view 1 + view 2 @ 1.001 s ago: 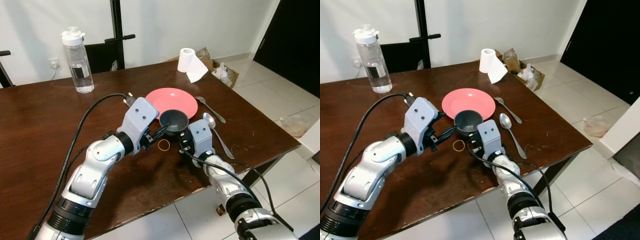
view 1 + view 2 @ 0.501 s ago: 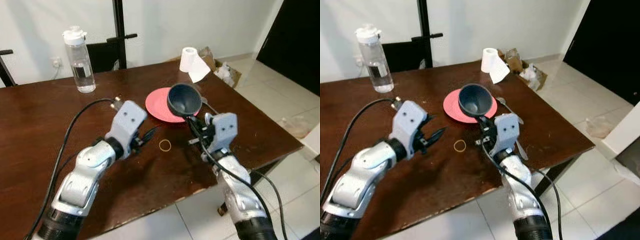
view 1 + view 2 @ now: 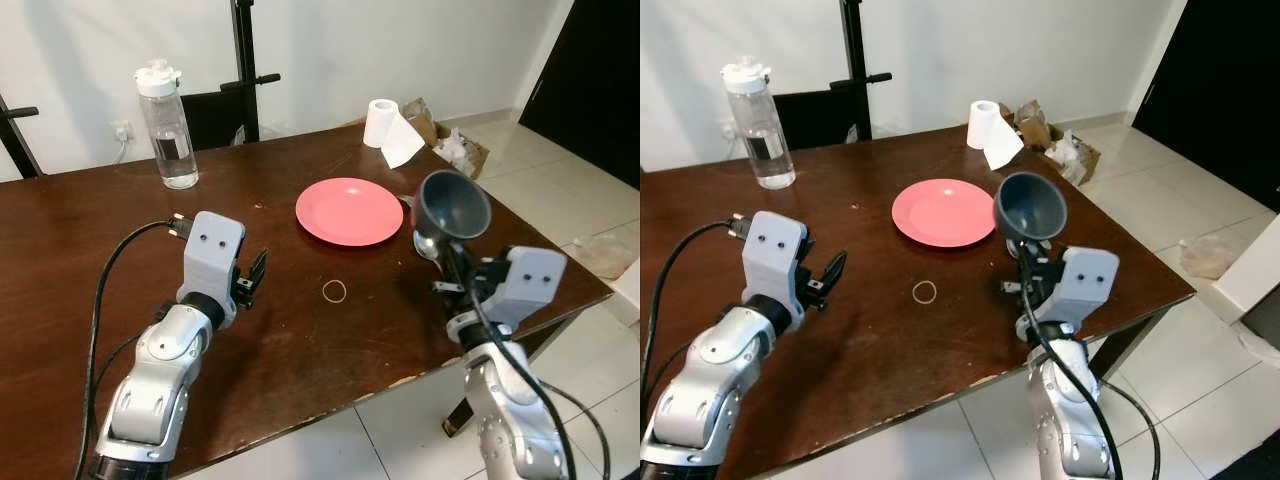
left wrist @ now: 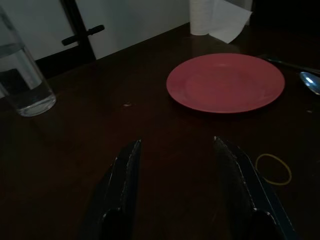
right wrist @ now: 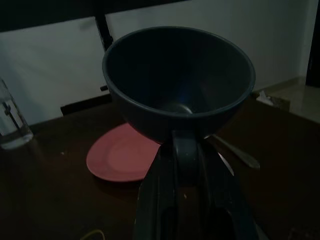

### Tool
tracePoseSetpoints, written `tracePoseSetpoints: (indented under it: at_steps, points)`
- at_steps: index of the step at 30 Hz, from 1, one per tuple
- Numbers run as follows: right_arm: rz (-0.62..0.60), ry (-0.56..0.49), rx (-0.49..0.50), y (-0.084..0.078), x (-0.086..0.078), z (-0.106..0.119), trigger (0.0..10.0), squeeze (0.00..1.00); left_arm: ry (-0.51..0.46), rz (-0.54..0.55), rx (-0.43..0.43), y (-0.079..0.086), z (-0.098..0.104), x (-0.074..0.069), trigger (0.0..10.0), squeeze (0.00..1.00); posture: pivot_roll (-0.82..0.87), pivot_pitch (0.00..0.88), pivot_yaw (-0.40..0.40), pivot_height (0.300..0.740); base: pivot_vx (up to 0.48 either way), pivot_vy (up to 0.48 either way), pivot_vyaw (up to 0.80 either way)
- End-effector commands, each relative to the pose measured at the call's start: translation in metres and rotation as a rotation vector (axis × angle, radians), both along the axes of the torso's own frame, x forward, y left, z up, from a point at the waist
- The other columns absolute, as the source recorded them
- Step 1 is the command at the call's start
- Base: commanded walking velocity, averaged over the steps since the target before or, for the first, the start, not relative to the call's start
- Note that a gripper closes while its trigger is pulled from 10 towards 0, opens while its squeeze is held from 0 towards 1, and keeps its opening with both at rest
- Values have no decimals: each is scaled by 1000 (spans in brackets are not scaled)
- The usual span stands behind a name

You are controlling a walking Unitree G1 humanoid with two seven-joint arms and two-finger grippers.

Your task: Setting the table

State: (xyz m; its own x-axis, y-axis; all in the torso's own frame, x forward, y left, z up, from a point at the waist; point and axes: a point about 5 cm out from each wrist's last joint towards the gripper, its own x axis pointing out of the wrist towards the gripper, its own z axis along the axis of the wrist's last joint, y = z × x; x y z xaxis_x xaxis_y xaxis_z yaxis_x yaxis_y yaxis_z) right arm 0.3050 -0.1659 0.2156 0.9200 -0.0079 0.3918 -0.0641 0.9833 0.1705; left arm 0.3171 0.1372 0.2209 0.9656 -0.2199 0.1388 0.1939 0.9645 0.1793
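Bowl (image 3: 451,204), pinched by its handle in the right gripper (image 3: 447,252) mid-right of frame, may slip; left gripper (image 4: 177,187) gapes empty.

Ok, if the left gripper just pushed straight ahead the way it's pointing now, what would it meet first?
Probably bare table. The left gripper, jaws open, aims between the water bottle and the red plate. The yellow rubber band lies off to one side. Depth is hard to judge.
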Motion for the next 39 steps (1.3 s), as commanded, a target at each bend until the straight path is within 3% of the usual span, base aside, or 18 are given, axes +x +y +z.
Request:
tracePoseSetpoints:
  at_steps: [1,11,20,26,39]
  points:
    - [5,-13,12,0,-3,7,10000,0,18,16,4,1,-4,-3,10000,0,90,73,79,740,0,0,0]
    - [33,-7,63,8,-6,15,10000,0,62,84,-12,12,-13,-8,10000,0,121,57,71,740,0,0,0]
    - [32,42,80,8,-9,6,10000,0,52,78,-21,5,-13,-11,10000,0,112,63,69,740,0,0,0]
    - [36,38,84,14,-7,7,10000,0,23,55,5,2,-7,-2,10000,0,70,63,95,740,0,0,0]
    - [31,73,93,15,-9,1,10000,0,22,5,-3,-11,-9,-2,10000,0,59,77,90,740,0,0,0]
